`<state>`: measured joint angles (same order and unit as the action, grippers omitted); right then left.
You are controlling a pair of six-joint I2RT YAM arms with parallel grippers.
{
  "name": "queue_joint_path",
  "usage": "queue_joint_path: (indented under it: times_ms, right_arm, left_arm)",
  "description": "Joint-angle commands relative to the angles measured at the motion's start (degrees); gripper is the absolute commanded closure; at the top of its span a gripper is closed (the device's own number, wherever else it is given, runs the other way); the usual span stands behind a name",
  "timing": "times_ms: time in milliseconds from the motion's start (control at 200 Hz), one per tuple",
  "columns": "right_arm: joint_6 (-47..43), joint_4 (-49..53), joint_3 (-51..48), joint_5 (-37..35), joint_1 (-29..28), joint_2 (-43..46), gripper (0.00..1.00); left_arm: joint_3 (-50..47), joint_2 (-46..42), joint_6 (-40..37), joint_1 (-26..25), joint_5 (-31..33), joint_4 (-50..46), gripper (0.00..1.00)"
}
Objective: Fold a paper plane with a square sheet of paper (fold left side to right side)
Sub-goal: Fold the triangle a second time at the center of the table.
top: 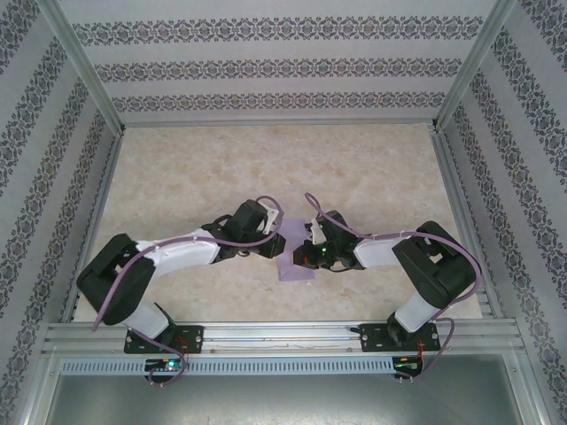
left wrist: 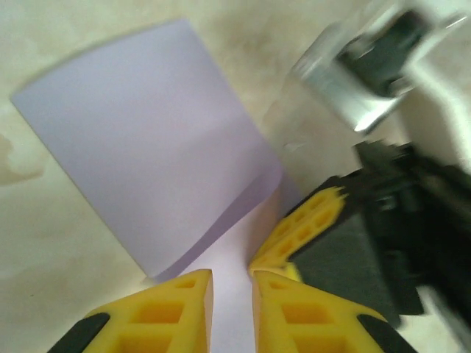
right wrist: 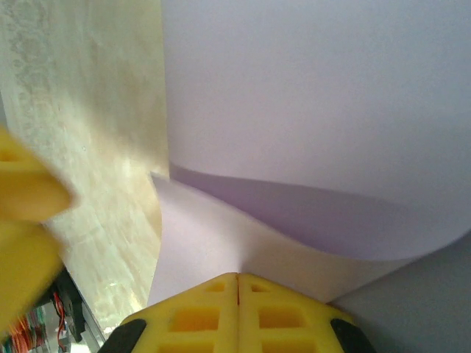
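Top external view: lilac sheet of paper (top: 297,266) mid-worktop (top: 177,168), between both arms, one side curled over, uncreased. Right tool (right wrist: 237,281) pressed together, pinching sheet edge. Left tool (left wrist: 232,285) slightly spread above paper. Side-to-side fold likely underway; next needs edges aligned, crease pressed flat.

The far half of the desk (top: 266,159) is lying open to either arm. At centre, the left hand (top: 275,232) and right hand (top: 310,241) are crowding together over the square sheet of paper (top: 295,266), whose raised flap is arching across the right hand's front. The patterned walls (top: 35,133) are closing off both sides and the back.
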<state>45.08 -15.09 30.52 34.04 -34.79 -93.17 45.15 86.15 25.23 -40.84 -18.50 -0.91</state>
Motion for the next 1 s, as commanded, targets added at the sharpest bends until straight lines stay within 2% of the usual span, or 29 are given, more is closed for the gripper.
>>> queue_joint_path:
  times_ms: [0,195,400,680,994]
  right_arm:
    - [-0.8,4.0,-2.1,-2.8,-0.7,-0.7,1.0]
    - [-0.7,3.9,-2.1,-2.7,-0.8,-0.4,1.0]
    - [-0.8,4.0,-2.2,-2.7,-0.8,-0.8,1.0]
    - [-0.9,4.1,-2.2,-2.6,-1.1,-0.9,1.0]
    - [-1.0,4.3,-2.3,-2.6,-1.2,-0.9,1.0]
  left_arm:
    - [0.3,-4.2,1.3,0.7,0.2,-4.6,0.81]
    - [-4.9,-7.7,9.8,-0.8,-8.2,0.3,0.87]
    - [-7.3,-3.8,16.4,-3.7,-13.8,7.1,0.9]
    - [-6.2,4.5,17.3,-5.5,-13.5,11.3,0.93]
    - [-8.0,6.6,17.2,-5.5,-11.3,12.0,0.95]
